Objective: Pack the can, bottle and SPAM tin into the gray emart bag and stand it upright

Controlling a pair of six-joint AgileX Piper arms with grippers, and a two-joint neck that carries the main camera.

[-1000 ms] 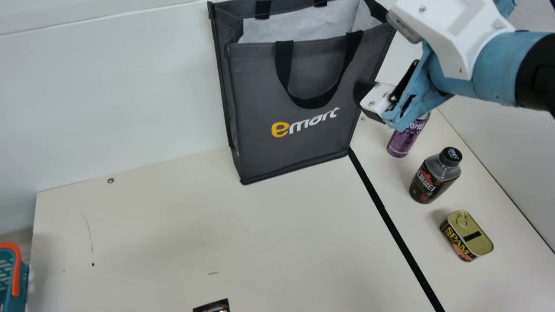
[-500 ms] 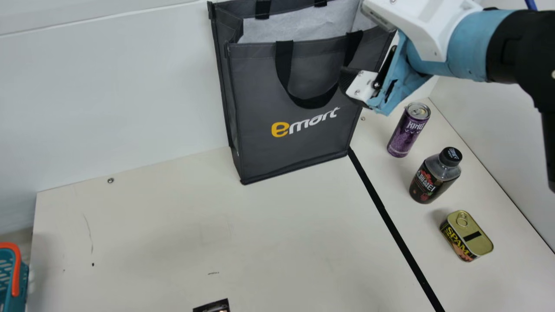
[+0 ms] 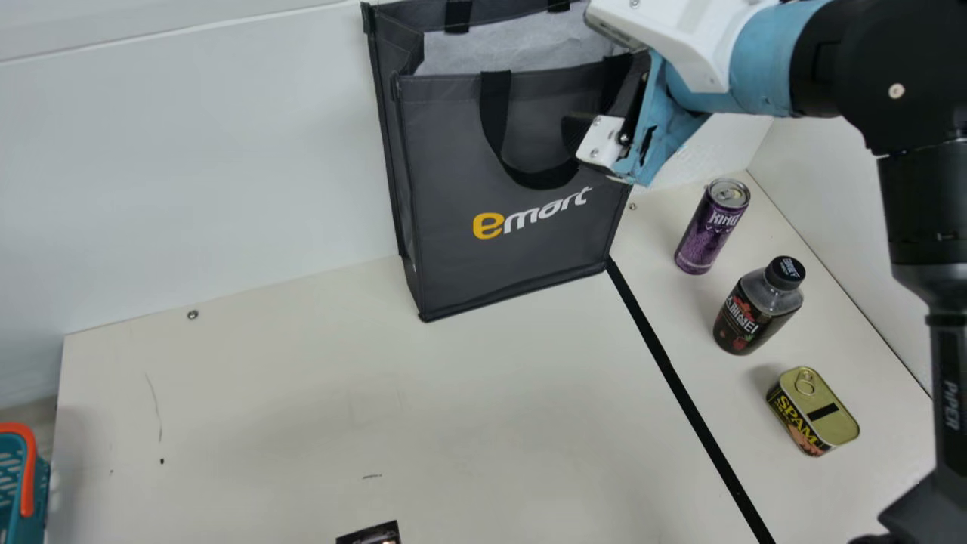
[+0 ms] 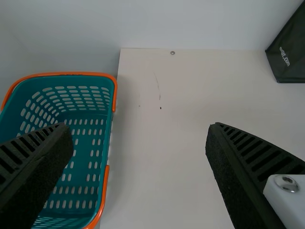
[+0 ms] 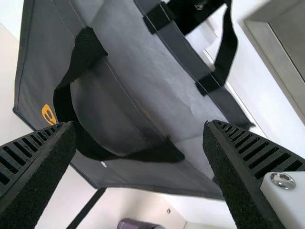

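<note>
Right gripper (image 3: 577, 136): in the main view it hangs before the upper right part of the emart bag (image 3: 453, 151), over one strap of the front handle (image 3: 495, 113). The right wrist view shows its fingers (image 5: 240, 176) wide apart and nothing held between them. Contact with bag or handle — cannot tell.

Left gripper (image 4: 140, 126): fingers (image 4: 248, 171) also wide apart, nothing between them, above the worktop (image 3: 302, 393) well to the left of the bag.

Bag: upright at the back of the worktop, mouth open, pale lining (image 3: 514, 49) visible. Can (image 3: 710, 227), bottle (image 3: 758, 306) and SPAM tin (image 3: 816, 412) are outside it, on the right. Can upright and nearest the bag; bottle upright, farther out; tin farthest of the three, ring-pull face up. Black tape (image 3: 680, 389) runs from the bag's lower right corner towards the near edge.

View comparison: the main view gives all three goods. The right wrist view adds the far handle (image 5: 228, 47) behind the bag's mouth, plus part of the can. The left wrist view adds the inside of the teal basket (image 4: 71, 74) with orange trim, well left of the bag. Dark item (image 3: 370, 535) in front of the bag, cut off — identity unclear.
</note>
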